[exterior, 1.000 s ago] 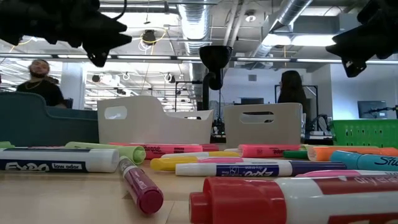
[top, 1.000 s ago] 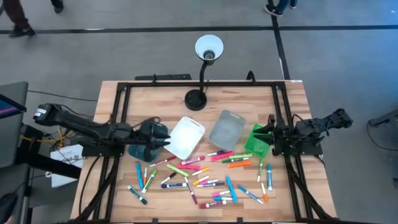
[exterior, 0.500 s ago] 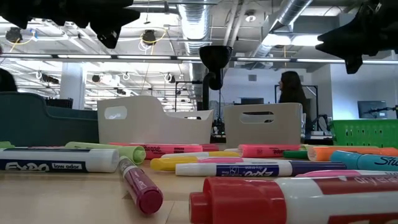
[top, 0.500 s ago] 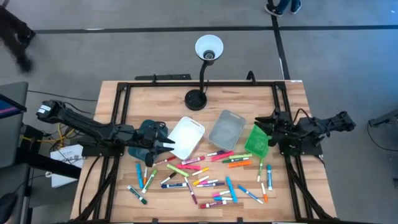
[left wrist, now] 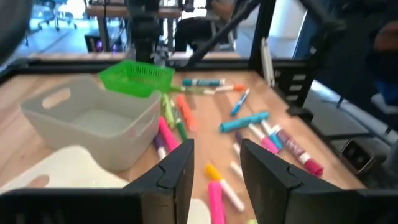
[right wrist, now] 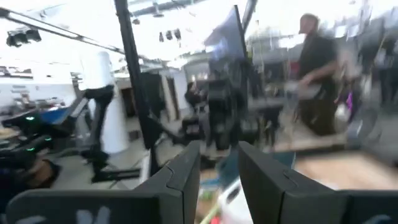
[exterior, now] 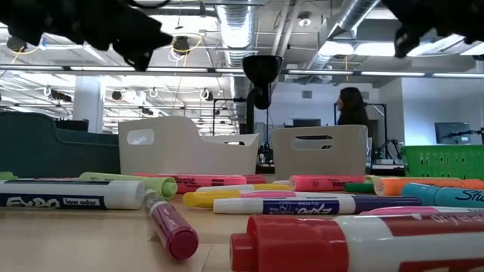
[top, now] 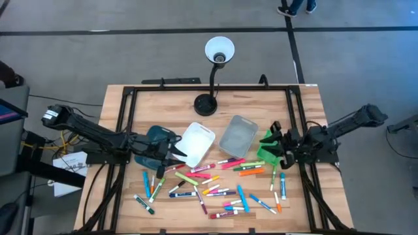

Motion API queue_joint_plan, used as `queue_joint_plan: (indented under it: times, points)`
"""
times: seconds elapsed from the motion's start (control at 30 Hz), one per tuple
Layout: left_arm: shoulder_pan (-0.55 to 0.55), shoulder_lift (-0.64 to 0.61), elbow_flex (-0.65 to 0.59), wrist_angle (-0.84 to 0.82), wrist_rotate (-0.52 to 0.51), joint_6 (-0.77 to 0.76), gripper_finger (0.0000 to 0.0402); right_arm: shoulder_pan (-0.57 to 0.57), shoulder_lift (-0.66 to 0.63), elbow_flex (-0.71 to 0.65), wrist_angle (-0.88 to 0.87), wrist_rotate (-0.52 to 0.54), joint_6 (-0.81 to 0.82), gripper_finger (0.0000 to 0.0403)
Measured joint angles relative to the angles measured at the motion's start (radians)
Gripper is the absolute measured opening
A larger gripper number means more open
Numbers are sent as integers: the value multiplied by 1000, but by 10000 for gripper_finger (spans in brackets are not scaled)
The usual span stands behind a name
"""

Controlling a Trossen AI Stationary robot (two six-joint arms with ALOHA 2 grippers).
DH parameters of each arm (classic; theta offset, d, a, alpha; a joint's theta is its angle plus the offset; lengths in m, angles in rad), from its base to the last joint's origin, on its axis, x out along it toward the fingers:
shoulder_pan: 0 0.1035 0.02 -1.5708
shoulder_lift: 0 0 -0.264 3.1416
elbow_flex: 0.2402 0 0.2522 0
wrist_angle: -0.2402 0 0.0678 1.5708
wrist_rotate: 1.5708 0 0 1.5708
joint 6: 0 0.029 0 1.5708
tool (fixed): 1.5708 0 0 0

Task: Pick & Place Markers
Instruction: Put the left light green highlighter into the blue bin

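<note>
The far half of the table (top: 170,104) is mostly bare wood — only a lamp (top: 215,62) stands there. Four bins sit in a row across the middle: teal (top: 157,140), white (top: 196,143), grey (top: 238,136), green (top: 269,147). The markers (top: 215,186) (roughly thirty, too jumbled for an exact count) lie scattered on the near half, close to the near edge.

The left gripper (top: 175,152) hangs above the gap between the teal and white bins, fingers (left wrist: 177,171) parted, empty. The right gripper (top: 274,134) hangs over the green bin, fingers (right wrist: 186,171) parted, empty.
</note>
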Motion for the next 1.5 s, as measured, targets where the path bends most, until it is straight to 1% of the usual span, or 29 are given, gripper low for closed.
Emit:
queue_joint_plan:
  times: [0.07,0.17,0.27,0.33,0.4,0.53,0.67,0.73,0.8,0.97,1.07,1.17,1.33,1.5]
  points:
    - [0,19,1,0,-1,0,127,-16,104,42,51,-1,-64,98]
    - [-8,40,24,-2,0,1,127,-63,229,151,-1,-1,-100,107]
    - [-31,49,72,-29,8,38,127,-119,335,284,-139,-1,-114,128]
    - [-49,51,109,-86,3,54,127,-153,404,372,-254,-2,-114,143]
    - [-59,51,144,-163,-2,48,127,-177,469,441,-330,-1,-113,156]
    - [-90,53,163,-253,-5,-57,127,-192,584,528,-354,-2,-114,171]
    - [-141,82,164,-365,-6,-152,127,-192,665,580,-360,-4,-151,173]
    - [-167,121,164,-397,-10,-190,127,-192,696,598,-362,-4,-183,172]
    - [-188,178,164,-394,-11,-193,127,-192,720,613,-362,-4,-191,170]
    - [-197,301,163,-396,1,-221,127,-191,757,645,-362,-5,-191,169]
    - [-197,328,163,-394,-10,-248,127,-187,766,657,-360,-7,-191,169]
    - [-197,334,163,-394,-29,-249,127,-187,766,662,-361,-8,-191,166]
    - [-188,344,163,-394,-31,-241,127,-187,765,662,-362,-8,-192,164]
    - [-181,404,163,-396,-32,-240,127,-189,765,662,-364,-8,-191,166]
